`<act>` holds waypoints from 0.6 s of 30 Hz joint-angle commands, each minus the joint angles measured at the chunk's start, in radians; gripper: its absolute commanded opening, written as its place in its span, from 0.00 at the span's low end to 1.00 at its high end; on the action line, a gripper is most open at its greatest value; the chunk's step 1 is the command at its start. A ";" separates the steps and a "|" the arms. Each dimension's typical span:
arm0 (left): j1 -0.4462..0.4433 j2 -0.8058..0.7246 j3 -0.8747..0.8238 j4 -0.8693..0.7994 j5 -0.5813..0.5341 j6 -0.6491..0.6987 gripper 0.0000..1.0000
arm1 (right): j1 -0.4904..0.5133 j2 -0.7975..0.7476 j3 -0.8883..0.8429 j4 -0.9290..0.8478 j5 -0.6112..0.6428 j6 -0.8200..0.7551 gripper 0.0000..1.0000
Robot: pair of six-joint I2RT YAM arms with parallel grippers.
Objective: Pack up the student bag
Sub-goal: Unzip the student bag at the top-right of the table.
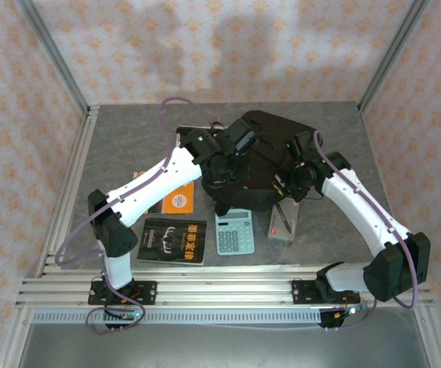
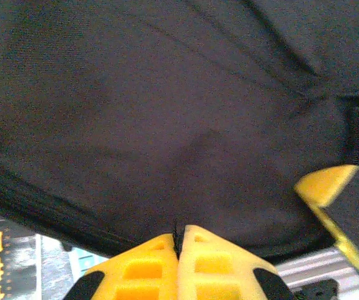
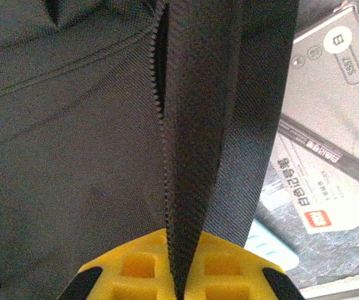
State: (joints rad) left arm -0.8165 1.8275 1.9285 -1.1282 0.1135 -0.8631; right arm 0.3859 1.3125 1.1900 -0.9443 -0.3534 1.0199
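The student bag (image 1: 270, 146), a large soft black backpack, lies in the middle of the table. My left gripper (image 1: 224, 175) sits at the bag's near left edge. In the left wrist view its yellow fingers (image 2: 180, 232) are shut, pinching a thin fold of the bag's black fabric (image 2: 167, 125). My right gripper (image 1: 291, 181) is at the bag's near right edge. In the right wrist view it (image 3: 185, 240) is shut on a strip of the bag (image 3: 73, 156), the zipper teeth (image 3: 160, 106) running along that strip.
In front of the bag lie a light-blue calculator (image 1: 234, 232), a black book with orange lettering (image 1: 174, 240), an orange book (image 1: 179, 199) and a grey box (image 1: 283, 224) with a pen (image 3: 329, 153) on it. Aluminium rails (image 1: 205, 287) run along the near edge.
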 commanded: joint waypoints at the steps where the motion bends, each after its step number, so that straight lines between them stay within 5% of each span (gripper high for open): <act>1: 0.047 -0.092 -0.088 0.025 -0.074 0.010 0.00 | 0.002 -0.010 0.026 -0.080 0.071 -0.062 0.00; 11: 0.195 -0.206 -0.303 0.119 -0.090 0.051 0.00 | -0.016 -0.017 0.037 -0.126 0.102 -0.162 0.00; 18: 0.259 -0.180 -0.299 0.156 -0.090 0.107 0.00 | -0.066 -0.039 0.057 -0.080 0.042 -0.318 0.00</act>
State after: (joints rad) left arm -0.5800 1.6455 1.6070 -0.9897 0.0921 -0.8017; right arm 0.3447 1.3106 1.2102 -1.0058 -0.3466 0.8101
